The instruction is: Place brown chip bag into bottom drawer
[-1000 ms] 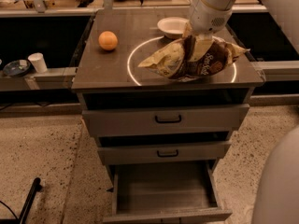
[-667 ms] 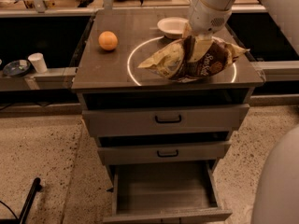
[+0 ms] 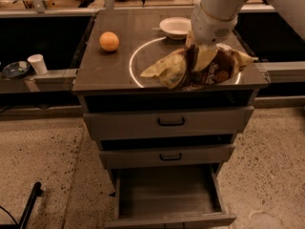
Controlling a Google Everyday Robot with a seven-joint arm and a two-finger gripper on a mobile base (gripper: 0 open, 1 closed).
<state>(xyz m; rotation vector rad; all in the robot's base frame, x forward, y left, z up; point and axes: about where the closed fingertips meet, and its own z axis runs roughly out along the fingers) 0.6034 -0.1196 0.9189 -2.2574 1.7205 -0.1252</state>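
**Pincer on bag at table front edge, drawer open below**

Brown chip bag point(image 3: 172, 70) hangs from the pincer just over the table point(image 3: 109, 73), close to the front edge, toward the front-right corner. One pale end points left, toward the front-left corner, the other at the right edge. Pincer point(image 3: 202, 56) is down on the bag's dark middle. It is clamped on the bag, though the crinkled foil hides the tip. Bottom drawer point(image 3: 167, 194) is pulled out under the front edge. It looks bare inside, and the two drawers above it look pushed in.

Risks as I judge them:
- The bag is crinkly and slick, so a shallow pinch could let it slide out on the move and drop past the front edge to the floor.
- The bag is wide, so a loose end could catch the drawer's side walls or the drawer front above on the way down.
- A backward swing could knock the white bowl point(image 3: 175, 26) just behind the arm, near the back edge.
- The orange point(image 3: 109, 41), toward the back-left corner, is well apart, so low risk.

Arm pose: it comes in from over the back-right corner, the white forearm slanting down and forward, with the wrist near vertical over the bag.
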